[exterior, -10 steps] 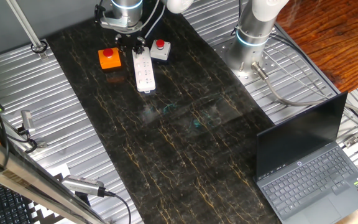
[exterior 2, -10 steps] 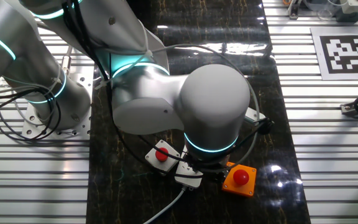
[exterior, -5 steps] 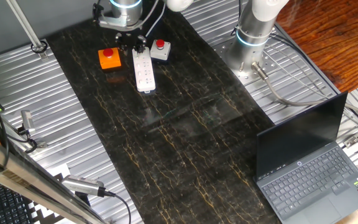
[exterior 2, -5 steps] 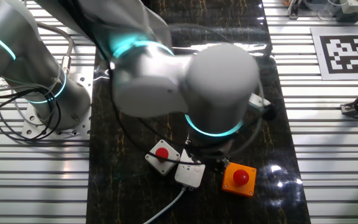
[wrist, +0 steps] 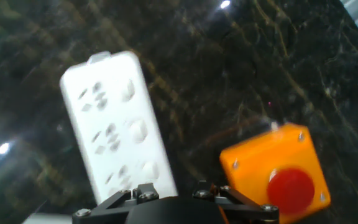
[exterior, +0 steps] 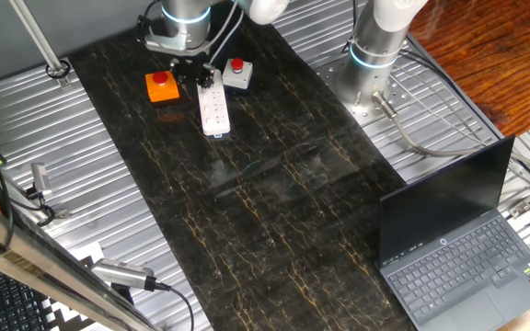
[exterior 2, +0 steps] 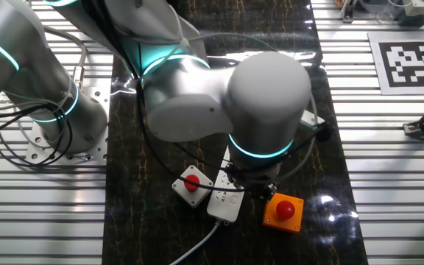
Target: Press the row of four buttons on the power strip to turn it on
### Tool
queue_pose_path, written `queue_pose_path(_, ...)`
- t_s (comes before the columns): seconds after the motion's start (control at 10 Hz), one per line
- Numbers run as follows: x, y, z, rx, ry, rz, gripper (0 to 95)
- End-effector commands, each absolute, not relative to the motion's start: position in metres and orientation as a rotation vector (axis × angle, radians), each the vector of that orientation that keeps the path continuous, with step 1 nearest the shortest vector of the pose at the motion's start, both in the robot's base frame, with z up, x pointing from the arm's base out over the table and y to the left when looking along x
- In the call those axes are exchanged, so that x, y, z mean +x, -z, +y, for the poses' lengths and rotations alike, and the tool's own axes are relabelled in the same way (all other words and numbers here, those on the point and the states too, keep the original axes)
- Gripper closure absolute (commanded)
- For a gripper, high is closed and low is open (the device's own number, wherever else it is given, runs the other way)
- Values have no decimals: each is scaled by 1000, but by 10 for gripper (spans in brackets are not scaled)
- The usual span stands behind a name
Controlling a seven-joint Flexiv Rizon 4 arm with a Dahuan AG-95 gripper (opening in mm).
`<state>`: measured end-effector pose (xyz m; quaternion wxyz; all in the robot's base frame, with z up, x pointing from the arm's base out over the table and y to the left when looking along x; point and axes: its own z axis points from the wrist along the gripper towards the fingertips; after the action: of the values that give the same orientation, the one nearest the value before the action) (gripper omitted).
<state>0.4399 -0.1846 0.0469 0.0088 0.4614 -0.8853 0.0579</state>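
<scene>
The power strip is a long white bar lying on the dark table between two button boxes. In the hand view the power strip is blurred, with sockets and pale oval switches along its face. My gripper hangs over the strip's far end, on the side of the orange box. From the other side, the big wrist joint hides the gripper, and only the cable end of the power strip shows. The hand view catches just the finger bases, not the tips, so their state is hidden.
An orange box with a red button sits left of the strip. A grey box with a red button sits right of it. A laptop lies at the near right, by the second arm's base.
The hand has shifted a little along the strip toward the table's near end. More of the strip's cable end now shows under the wrist in the other fixed view.
</scene>
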Motion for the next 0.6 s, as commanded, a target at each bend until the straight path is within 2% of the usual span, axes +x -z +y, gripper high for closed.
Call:
queue_pose_path(0.1,441,-46,-182,1437,-174,-2768,570)
queue_pose_path(0.6,443,-37,-178,1434,-186,-2774,570)
